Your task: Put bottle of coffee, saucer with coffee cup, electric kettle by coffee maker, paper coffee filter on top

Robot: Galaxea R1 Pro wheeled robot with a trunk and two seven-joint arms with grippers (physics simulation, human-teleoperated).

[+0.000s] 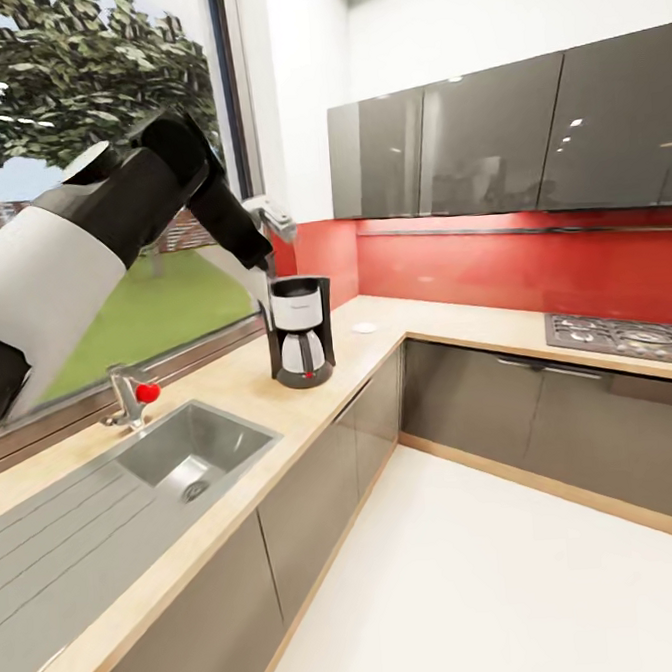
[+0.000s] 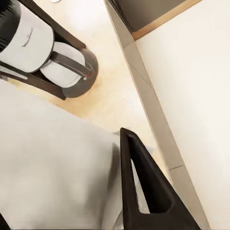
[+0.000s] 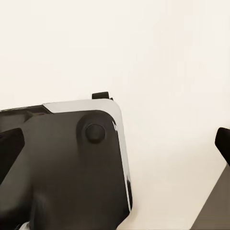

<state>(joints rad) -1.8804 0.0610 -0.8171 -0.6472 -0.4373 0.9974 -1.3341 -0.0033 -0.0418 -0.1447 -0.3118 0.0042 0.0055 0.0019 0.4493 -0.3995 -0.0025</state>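
Note:
The black and white coffee maker (image 1: 301,330) stands on the beige countertop (image 1: 239,383) near the corner by the window. My left gripper (image 1: 266,239) hangs just above it, shut on a pale grey-white paper coffee filter (image 1: 274,217). In the left wrist view the filter (image 2: 52,167) spreads wide beside one dark finger (image 2: 143,191), with the coffee maker (image 2: 45,50) below. A small white saucer (image 1: 364,327) lies on the counter behind the coffee maker. My right gripper (image 3: 115,148) is open over the pale floor, with nothing between its fingers.
A steel sink (image 1: 194,451) with a red-knobbed faucet (image 1: 132,393) sits left of the coffee maker. A gas hob (image 1: 622,339) is on the far right counter under dark wall cabinets (image 1: 483,145). The robot's own dark base (image 3: 62,167) lies below the right gripper.

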